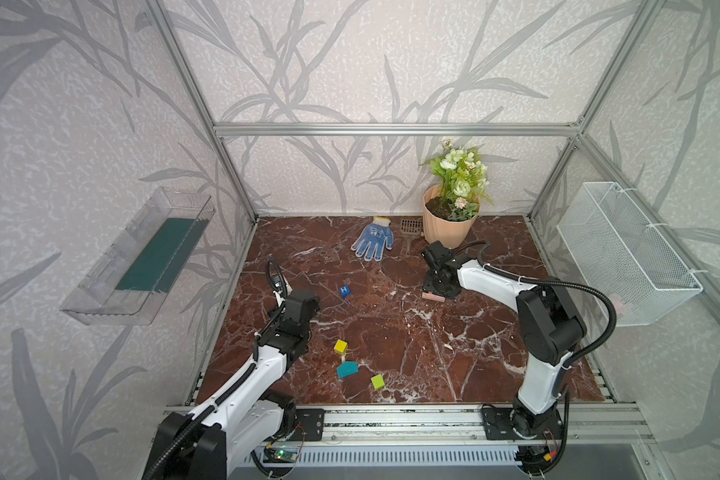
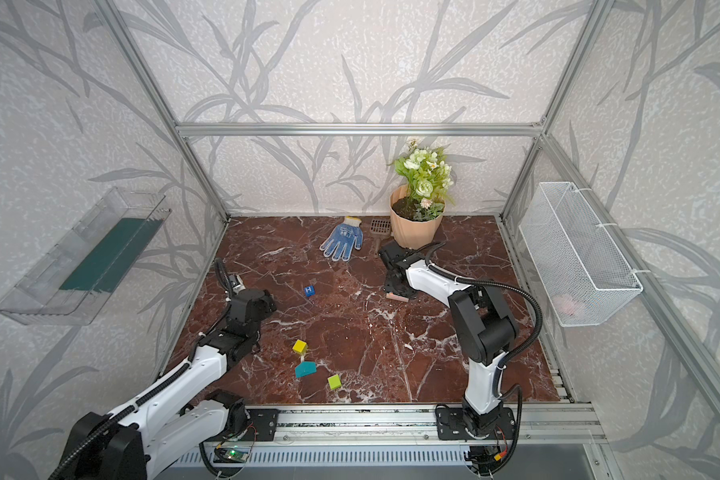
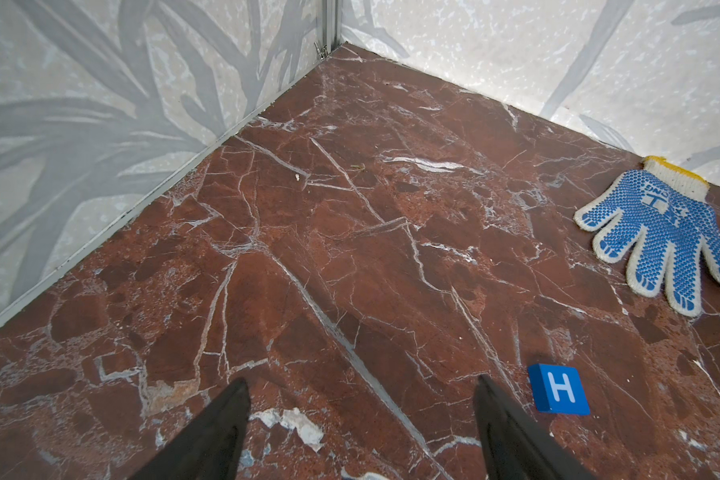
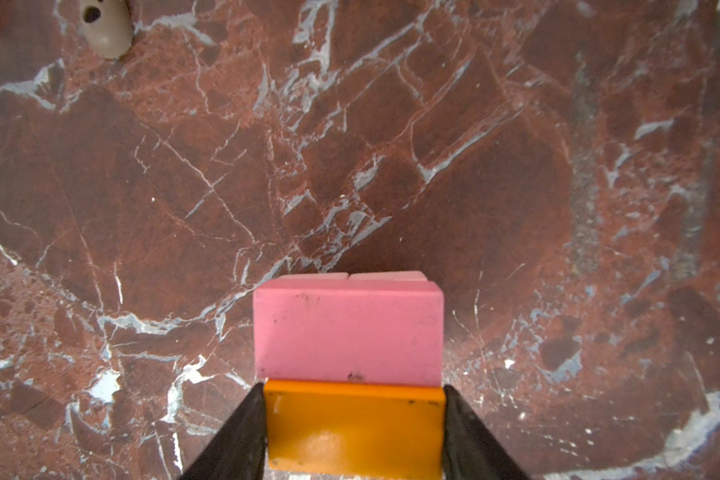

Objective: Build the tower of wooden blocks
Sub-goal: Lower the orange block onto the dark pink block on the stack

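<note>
My right gripper is shut on an orange block, its fingers pressed against the block's two ends. The orange block sits flush beside a pink block, which lies on paler blocks. In both top views this low wood block tower shows under the right gripper, right of centre. My left gripper hangs open over bare table, holding nothing. A blue "H" cube lies just beside one of its fingers. A yellow cube, a teal piece and a lime cube lie loose near the front.
At the back lie a blue-dotted glove and a brown scoop, beside a peach flowerpot just behind the right arm. A wire basket hangs on the right wall and a clear tray on the left wall.
</note>
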Motion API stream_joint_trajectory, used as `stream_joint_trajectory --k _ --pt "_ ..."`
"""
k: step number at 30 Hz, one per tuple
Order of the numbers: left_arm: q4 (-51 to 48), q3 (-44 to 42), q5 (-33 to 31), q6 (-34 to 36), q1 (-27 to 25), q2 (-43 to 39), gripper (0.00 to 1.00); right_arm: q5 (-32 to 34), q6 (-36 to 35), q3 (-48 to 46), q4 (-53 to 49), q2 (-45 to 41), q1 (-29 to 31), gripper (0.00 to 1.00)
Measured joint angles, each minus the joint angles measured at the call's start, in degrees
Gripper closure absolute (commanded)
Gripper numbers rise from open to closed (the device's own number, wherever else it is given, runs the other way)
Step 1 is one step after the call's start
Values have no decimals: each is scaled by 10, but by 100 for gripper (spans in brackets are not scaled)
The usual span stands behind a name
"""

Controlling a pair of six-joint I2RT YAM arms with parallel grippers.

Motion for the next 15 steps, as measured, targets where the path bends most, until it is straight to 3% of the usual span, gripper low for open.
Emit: stream_joint_trajectory --k 15 --pt "0 0 0 0 0 0 16 0 0 -12 9 0 0 28"
